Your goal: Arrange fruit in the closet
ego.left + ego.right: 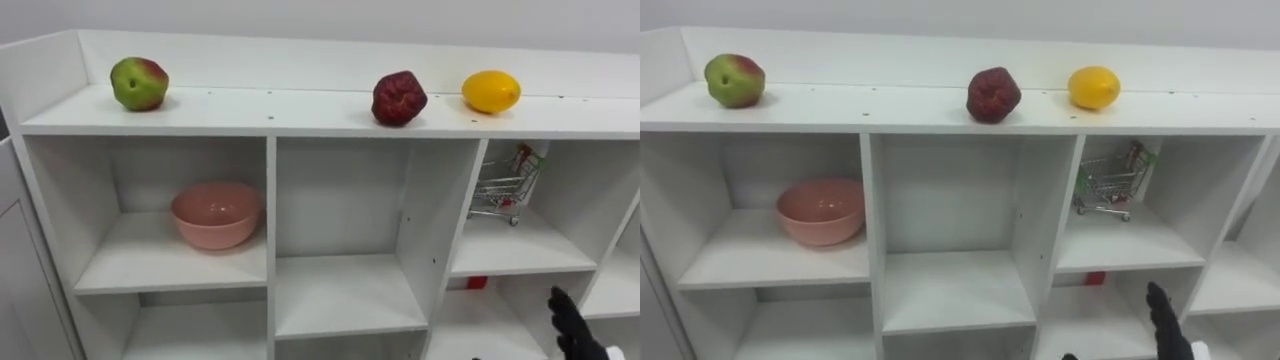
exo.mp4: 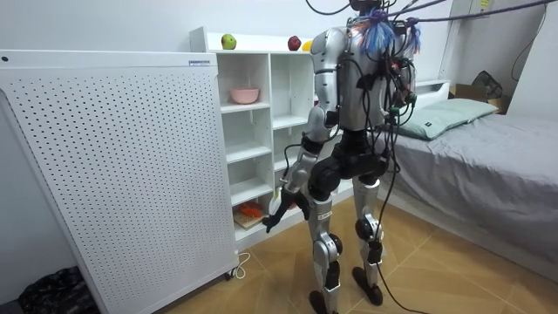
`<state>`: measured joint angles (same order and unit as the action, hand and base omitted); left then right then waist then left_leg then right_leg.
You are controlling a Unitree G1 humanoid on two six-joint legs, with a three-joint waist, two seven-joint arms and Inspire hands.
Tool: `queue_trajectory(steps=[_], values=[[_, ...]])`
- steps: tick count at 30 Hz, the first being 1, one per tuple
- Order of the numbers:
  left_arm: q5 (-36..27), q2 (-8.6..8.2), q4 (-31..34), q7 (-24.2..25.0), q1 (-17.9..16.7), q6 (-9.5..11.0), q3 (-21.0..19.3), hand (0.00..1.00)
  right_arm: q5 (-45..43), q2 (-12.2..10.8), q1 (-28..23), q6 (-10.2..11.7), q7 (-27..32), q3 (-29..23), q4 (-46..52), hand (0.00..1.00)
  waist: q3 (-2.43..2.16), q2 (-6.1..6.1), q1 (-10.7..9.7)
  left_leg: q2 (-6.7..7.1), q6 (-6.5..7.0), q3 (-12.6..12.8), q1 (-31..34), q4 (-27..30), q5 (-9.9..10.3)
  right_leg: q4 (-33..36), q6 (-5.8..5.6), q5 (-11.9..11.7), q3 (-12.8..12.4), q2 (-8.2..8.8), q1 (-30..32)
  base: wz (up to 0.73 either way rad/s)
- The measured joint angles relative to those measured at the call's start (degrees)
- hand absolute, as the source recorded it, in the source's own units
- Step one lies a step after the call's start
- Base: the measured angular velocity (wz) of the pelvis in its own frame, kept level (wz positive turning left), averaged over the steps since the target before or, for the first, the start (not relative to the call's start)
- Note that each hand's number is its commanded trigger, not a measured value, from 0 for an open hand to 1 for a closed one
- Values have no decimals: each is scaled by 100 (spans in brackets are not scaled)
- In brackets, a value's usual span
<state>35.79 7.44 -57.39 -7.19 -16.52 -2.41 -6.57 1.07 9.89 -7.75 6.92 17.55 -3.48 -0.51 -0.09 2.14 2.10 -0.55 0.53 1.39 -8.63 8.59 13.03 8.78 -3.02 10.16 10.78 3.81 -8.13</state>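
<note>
Left eye view, looking down on the closet [image 1: 300,108], a white unit of open compartments. Three fruits sit on its top board. Green-red apple [image 1: 139,83] is far left, well apart from the others. Dark red fruit [image 1: 399,98] and yellow fruit [image 1: 491,91] lie near each other toward the right, not touching. A raised lip runs along the back and the left end of the top, so nothing can roll off behind. The front edge is bare, and the dark red fruit lies closest to it, so it looks the likeliest to drop if nudged. Pink bowl [image 1: 215,214] stands upright in the upper left compartment, mouth up, judged the natural place for fruit. The middle compartment is bare and roomy for a hand. Toy shopping cart [image 1: 505,185] stands toward the back of the right compartment, leaving the front of that shelf free. A small red item [image 1: 477,283] below is too hidden to name. Right hand [image 1: 572,322] shows at lower right, before the lower compartments, dark fingers stretched upward and carrying nothing, well below the fruit. Room view: the robot stands upright close before the closet, pegboard panel [image 2: 113,166] on the room view's left, bed [image 2: 488,166] on its right. Left hand [image 2: 277,209] hangs low near the lower shelves, wide open. Judgement: arranging not yet begun; any reach to the top must clear the front edge and the dividers.
</note>
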Motion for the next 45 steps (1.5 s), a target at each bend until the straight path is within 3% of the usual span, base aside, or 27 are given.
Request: queue_trajectory(steps=[3, 11, 14, 21, 25, 29, 36, 40, 45], values=[[-15, 0, -5, 0, 2, 3, 12, 0, 5, 60, 17, 62, 110, 0, 231, 0, -29, -26, 7, -1, 0, 6, -9, 1, 0, 11, 0, 0, -15, -1, -1, 0], [-12, 8, -16, -8, 79, 24, 106, 0, -140, 130, 392, 69, 241, -2, 441, 0, -20, -60, 127, -1, 1, 10, -2, 9, -1, 103, 2, -1, -99, -4, 66, -4], [-12, 13, -28, -8, 100, 23, 106, 0, -135, 132, 546, 69, 318, 0, 521, 0, -23, -31, 158, 0, 1, -4, 9, 6, -1, 103, 2, -1, -98, -4, 60, 0], [24, 17, -17, 72, 110, 13, 99, 0, -129, 210, 1169, 69, 319, -5, 634, 0, 20, 59, 282, -2, 1, -16, 45, 16, -3, 86, 1, -1, -47, -3, 81, 2], [39, 33, 8, 155, 77, 15, 92, 0, -108, 256, 1462, 69, 361, -9, 696, 0, 8, 89, 303, -1, 1, -73, 86, 24, -3, 80, 1, -1, 20, 0, 89, 8], [39, 45, 135, 180, 62, -1, 96, 0, -83, 396, 1683, 69, 466, -9, 819, 0, 6, 105, 324, -2, 2, -122, 102, 44, -4, 80, 0, 0, 45, 0, 92, 5], [38, 157, 229, 310, 67, -3, 107, 0, 189, 893, 2176, 69, 617, -9, 822, 0, 1, 162, 408, -3, 0, -152, 126, 121, -6, 99, 1, -1, 99, 7, 97, 0], [40, 217, 229, 330, 76, -16, 107, 0, 220, 1000, 2432, 69, 733, -7, 838, 0, -9, 216, 460, -4, -4, -163, 127, 117, -6, 110, 2, -1, 127, 9, 69, 2], [49, 243, 226, 334, 67, -102, 110, 0, 418, 999, 2768, 69, 809, -5, 774, 0, 20, 241, 524, -2, -4, -178, 119, 120, -6, 100, 2, -2, 220, 13, 28, 4]])
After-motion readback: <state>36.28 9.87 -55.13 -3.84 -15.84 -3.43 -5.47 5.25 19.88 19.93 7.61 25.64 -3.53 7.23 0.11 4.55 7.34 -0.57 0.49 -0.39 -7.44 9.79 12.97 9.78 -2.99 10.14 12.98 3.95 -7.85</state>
